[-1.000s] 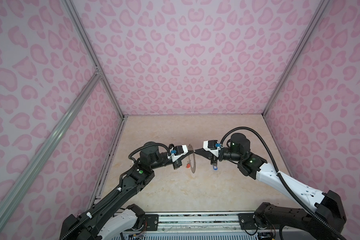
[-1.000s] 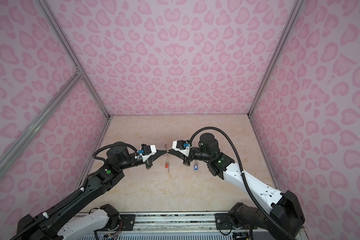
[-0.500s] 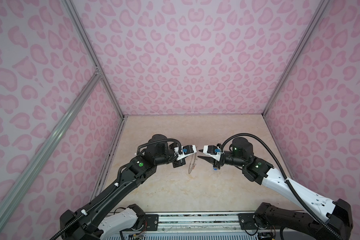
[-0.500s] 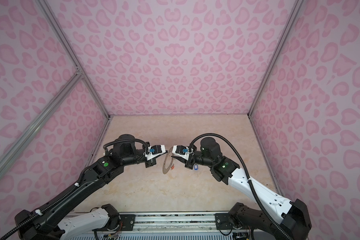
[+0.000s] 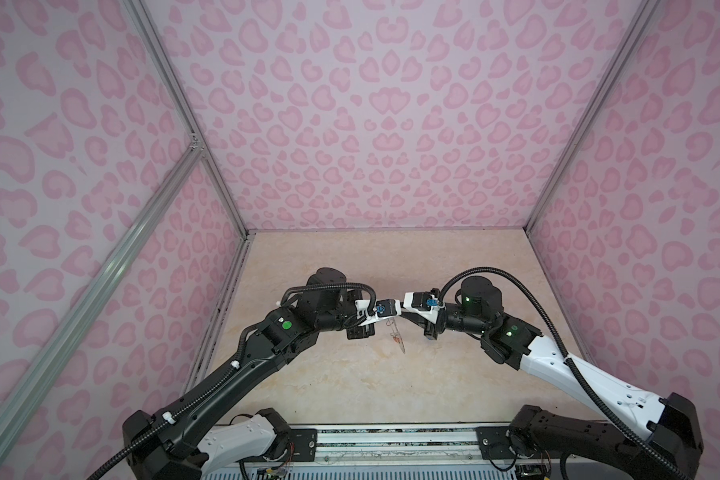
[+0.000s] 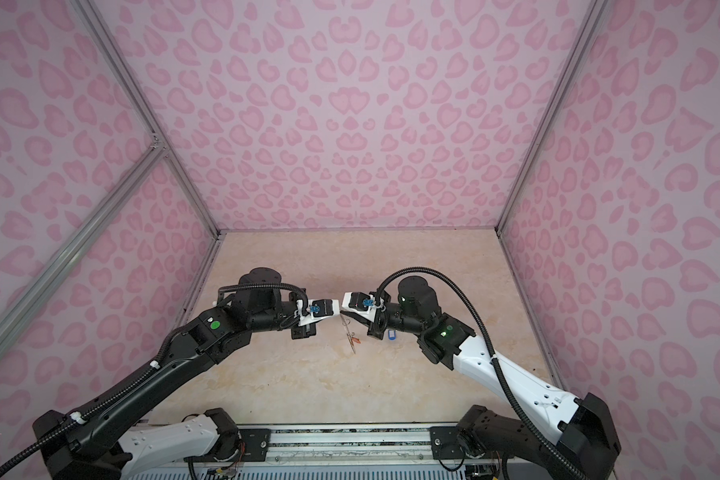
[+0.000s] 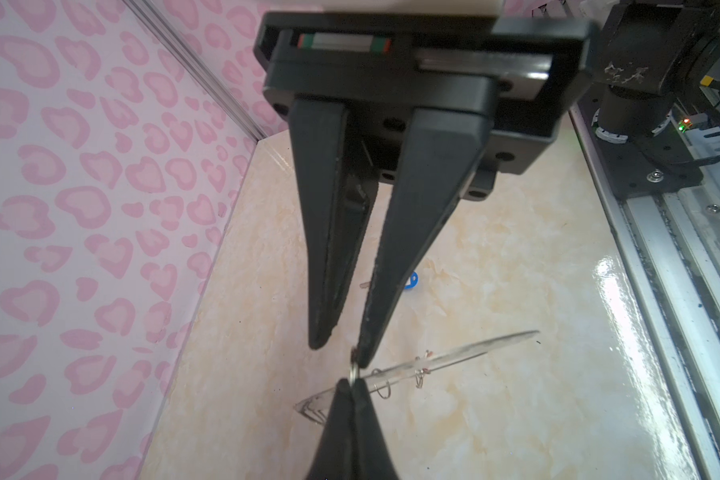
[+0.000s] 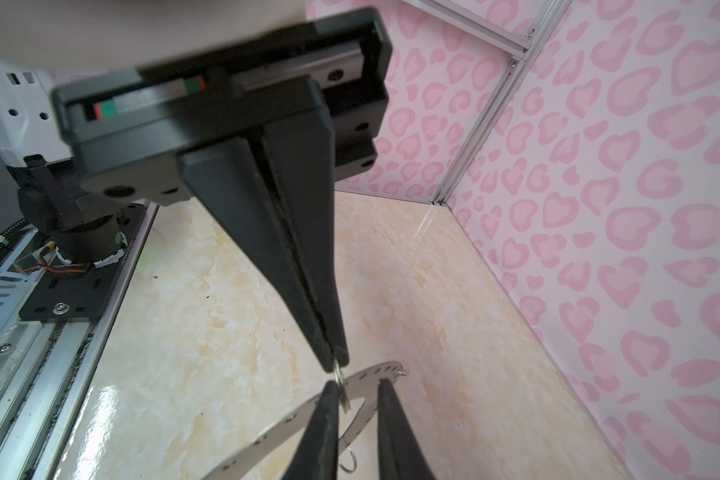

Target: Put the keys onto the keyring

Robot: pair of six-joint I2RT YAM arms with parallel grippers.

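The keyring (image 7: 454, 357), a flat grey disc with small rim holes and thin wire loops, hangs edge-on above the floor in both top views (image 5: 396, 337) (image 6: 350, 337). My left gripper (image 7: 352, 388) is shut on one wire loop (image 8: 338, 370) at the disc's edge. My right gripper (image 8: 356, 395) meets it tip to tip and stands open, with that loop beside one finger (image 8: 327, 415). The blue-tagged key (image 6: 390, 335) lies on the floor under the right arm, and shows again in the left wrist view (image 7: 411, 281). A speck of red (image 6: 356, 341) sits against the disc; I cannot tell what it is.
The beige marble-patterned floor (image 5: 391, 386) is boxed in by pink patterned walls (image 5: 371, 124) on three sides. The metal base rail (image 5: 391, 440) with both arm mounts runs along the near edge.
Both grippers have stayed close together, tip to tip. The left arm's elbow has swung farther back, and the hanging disc has turned more edge-on. The right jaws have opened and are now closing.
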